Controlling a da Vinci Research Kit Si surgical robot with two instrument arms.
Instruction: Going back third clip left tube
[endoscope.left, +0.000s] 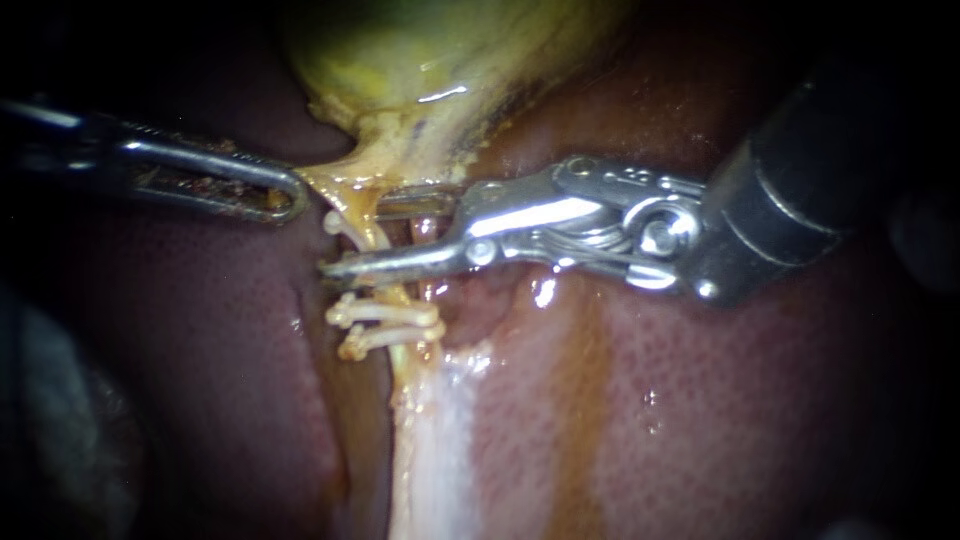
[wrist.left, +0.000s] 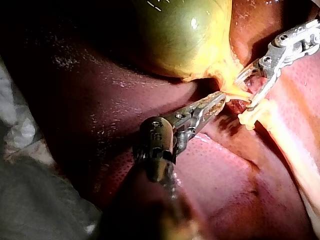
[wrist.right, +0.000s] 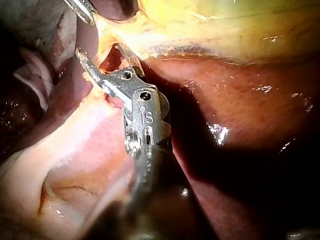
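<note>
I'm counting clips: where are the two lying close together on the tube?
Endoscope view, left of centre: the two clips cross the tube just below the lower jaw of the right tool, liver on both sides.

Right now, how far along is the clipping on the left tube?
Done: two clips sit side by side on the left tube, and what looks like a third pale clip sits higher up, nearer the gallbladder. In hand: the right instrument, pincer open, straddles that clip, while the left instrument grips the gallbladder's neck. Left: drawing the right instrument clear.
</note>
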